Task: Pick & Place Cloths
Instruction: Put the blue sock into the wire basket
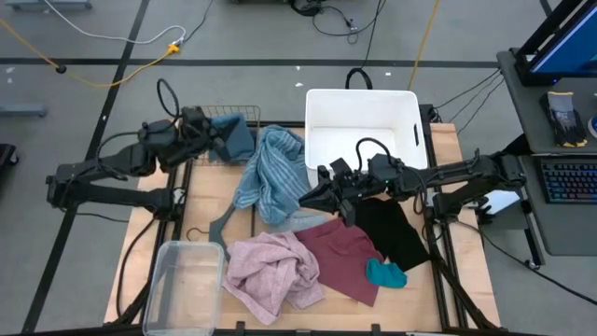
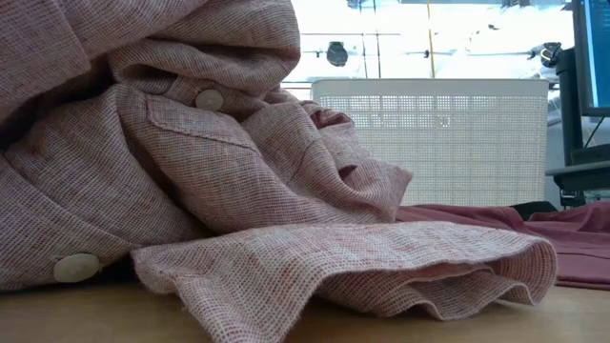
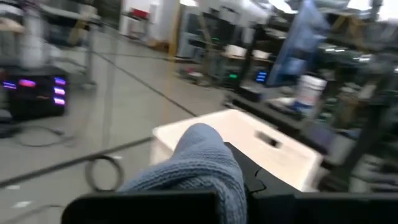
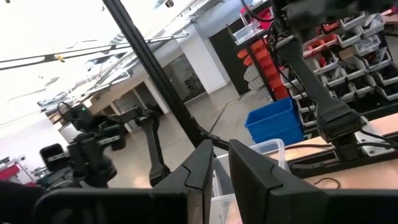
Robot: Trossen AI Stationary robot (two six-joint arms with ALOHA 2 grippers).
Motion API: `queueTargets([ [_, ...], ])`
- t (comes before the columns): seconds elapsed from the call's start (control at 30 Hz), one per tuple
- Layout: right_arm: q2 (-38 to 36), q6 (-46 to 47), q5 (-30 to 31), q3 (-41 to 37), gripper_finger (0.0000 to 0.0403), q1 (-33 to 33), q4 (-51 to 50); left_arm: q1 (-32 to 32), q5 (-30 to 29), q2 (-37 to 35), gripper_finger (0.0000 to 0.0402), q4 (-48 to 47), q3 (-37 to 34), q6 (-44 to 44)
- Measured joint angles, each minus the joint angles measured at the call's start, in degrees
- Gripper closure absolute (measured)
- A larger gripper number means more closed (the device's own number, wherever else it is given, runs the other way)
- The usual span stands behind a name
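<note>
1. The navy cloth (image 1: 235, 138) hangs pinched in the left gripper (image 1: 207, 133) at the far left of the surface (image 1: 466, 261), lifted over a wire rack (image 1: 224, 116). In the left wrist view the same grey-blue fabric (image 3: 199, 168) bulges up between that gripper's fingers.
2. The other cloths lie in a heap: the blue-striped towel (image 1: 272, 177) in the middle, the pink cloth (image 1: 270, 269) at the near edge, the maroon cloth (image 1: 343, 250) beside it, the black shorts (image 1: 392, 229) to its right and the teal piece (image 1: 385, 273) just below them.
3. The right gripper (image 1: 312, 198) hovers over the heap's centre with its fingers (image 4: 252, 177) nearly pressed together and nothing held.
4. The step in hand looks like holding the navy cloth up over the wire rack.
5. Next, the left arm would need to let go of the cloth.
</note>
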Motion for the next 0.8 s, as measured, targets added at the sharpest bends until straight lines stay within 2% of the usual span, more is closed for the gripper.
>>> queueTargets([
  [0.33,0.0,0.0,0.2,0.0,0.0355,0.6,0.0,10.3,-6.9,0.1,0.0401,-12.6,0.0,4.1],
  [0.8,0.0,-0.2,0.3,0.0,0.0355,0.6,0.0,23.2,-7.0,1.9,0.0401,-19.0,0.0,6.4],
])
